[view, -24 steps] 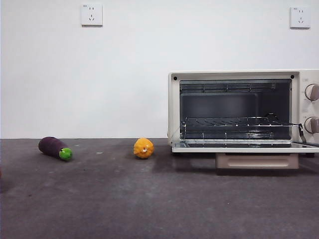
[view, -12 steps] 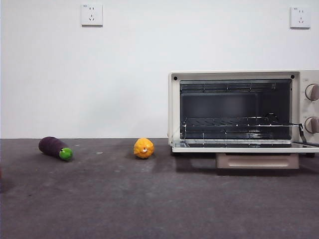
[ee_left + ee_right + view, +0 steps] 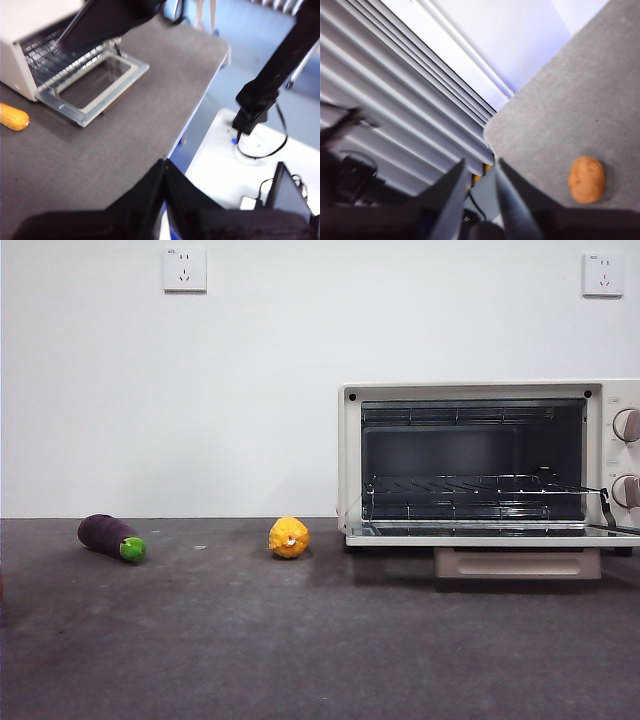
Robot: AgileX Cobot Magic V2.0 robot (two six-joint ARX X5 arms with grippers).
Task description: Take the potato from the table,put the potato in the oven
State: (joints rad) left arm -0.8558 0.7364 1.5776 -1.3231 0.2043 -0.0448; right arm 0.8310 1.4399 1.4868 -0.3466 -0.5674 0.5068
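One potato (image 3: 587, 179), one oven (image 3: 490, 465)

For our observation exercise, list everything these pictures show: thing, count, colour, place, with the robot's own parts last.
potato: one, orange-brown, on the table near its edge, seen whole only in the right wrist view
oven: one, cream-white, door open, on the right
corn cob: one, yellow-orange, left of the oven
eggplant: one, purple with green tip, far left
table: one, dark grey
wall sockets: two, white, high on the wall
left gripper: black, shut, empty
right gripper: black, slightly open, beside the table's edge
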